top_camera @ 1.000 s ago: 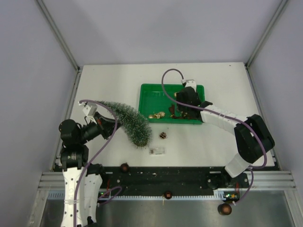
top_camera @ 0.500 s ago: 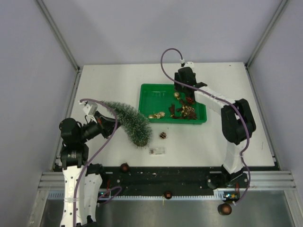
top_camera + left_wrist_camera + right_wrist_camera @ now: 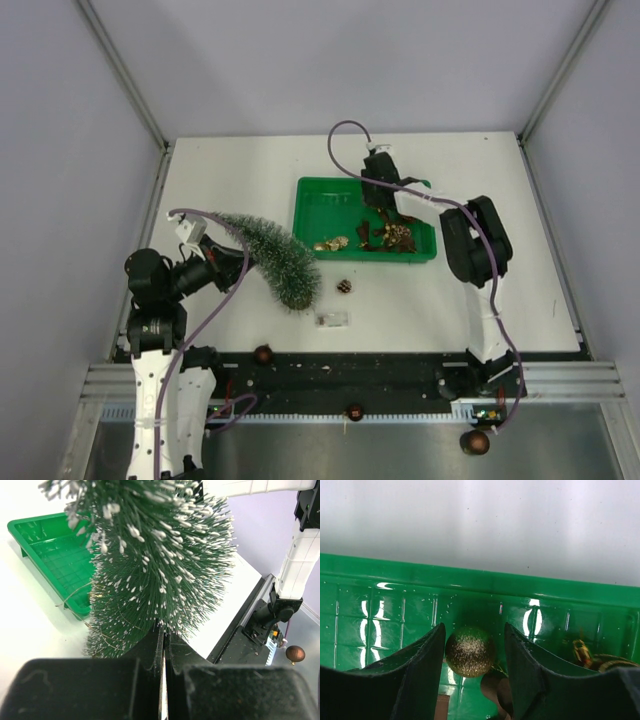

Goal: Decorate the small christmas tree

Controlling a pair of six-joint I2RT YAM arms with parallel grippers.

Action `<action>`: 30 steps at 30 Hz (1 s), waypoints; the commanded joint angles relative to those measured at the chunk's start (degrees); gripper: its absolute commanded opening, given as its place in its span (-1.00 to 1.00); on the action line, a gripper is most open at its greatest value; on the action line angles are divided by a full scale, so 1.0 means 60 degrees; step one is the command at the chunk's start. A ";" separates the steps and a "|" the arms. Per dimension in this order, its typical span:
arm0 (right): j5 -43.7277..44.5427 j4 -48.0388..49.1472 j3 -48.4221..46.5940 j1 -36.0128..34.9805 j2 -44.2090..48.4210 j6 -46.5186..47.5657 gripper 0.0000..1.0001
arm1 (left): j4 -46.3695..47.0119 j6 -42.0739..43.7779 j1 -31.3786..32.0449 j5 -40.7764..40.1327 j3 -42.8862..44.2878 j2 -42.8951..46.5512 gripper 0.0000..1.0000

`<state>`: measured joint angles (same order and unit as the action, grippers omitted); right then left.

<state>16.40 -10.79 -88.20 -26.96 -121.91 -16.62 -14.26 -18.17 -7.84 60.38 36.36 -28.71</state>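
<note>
small christmas tree (image 3: 160,565) cropped at the upper edge, tray (image 3: 325,205) trinkets (image 3: 390,237) too small to identify

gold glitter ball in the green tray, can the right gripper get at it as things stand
Probably yes. The right gripper is at the green tray with its open fingers either side of the gold glitter ball, and nothing lies between them; a brown ornament beside it might get nudged.

The small christmas tree (image 3: 278,258) is dark green, white-tipped; the tray (image 3: 318,205) bright green, grid-patterned; the ball (image 3: 469,651) glittery gold.
</note>
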 commanded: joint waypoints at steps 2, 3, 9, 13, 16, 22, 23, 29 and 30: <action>-0.0185 0.0201 -0.0315 -0.0004 -0.0029 0.0031 -0.10 | -0.0245 0.0172 -0.0027 -0.0014 0.0239 -0.0079 -1.00; -0.0229 0.0245 -0.0242 -0.0018 0.0000 0.0017 -0.13 | -0.0274 0.0187 -0.0013 0.0000 0.0224 -0.0064 -1.00; -0.0449 0.0128 -0.0124 -0.0018 0.0292 -0.0057 -0.27 | -0.0392 0.0260 -0.0013 -0.0073 0.0239 0.0053 -1.00; -0.0303 0.0142 0.0271 -0.0091 0.0542 -0.0100 -0.33 | -0.0421 0.0246 -0.0012 -0.0073 0.0224 0.0083 -1.00; -0.0419 0.0318 0.0637 -0.0121 0.0966 -0.0247 -0.47 | -0.0465 0.0246 -0.0012 -0.0088 0.0210 0.0141 -1.00; -0.1063 0.0508 0.1091 -0.0515 0.2837 -0.0744 -0.55 | -0.0523 0.0290 -0.0012 -0.0102 0.0224 0.0229 -1.00; -0.1238 0.0538 0.1194 -0.0632 0.3176 -0.0861 -0.55 | -0.0523 0.0275 -0.0012 -0.0102 0.0224 0.0215 -1.00; -0.2132 0.1342 0.2306 -0.1643 0.5724 -0.1813 -0.52 | -0.0451 0.0231 -0.0012 -0.0044 0.0180 0.0200 -1.00; -0.2220 0.1460 0.2453 -0.1833 0.6105 -0.1945 -0.51 | -0.0421 0.0188 -0.0012 -0.0044 0.0151 0.0214 -1.00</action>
<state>7.94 -8.08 -76.34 -33.85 -95.66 -23.35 -15.81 -17.58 -7.84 59.53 36.56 -27.75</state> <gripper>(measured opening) 0.389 0.019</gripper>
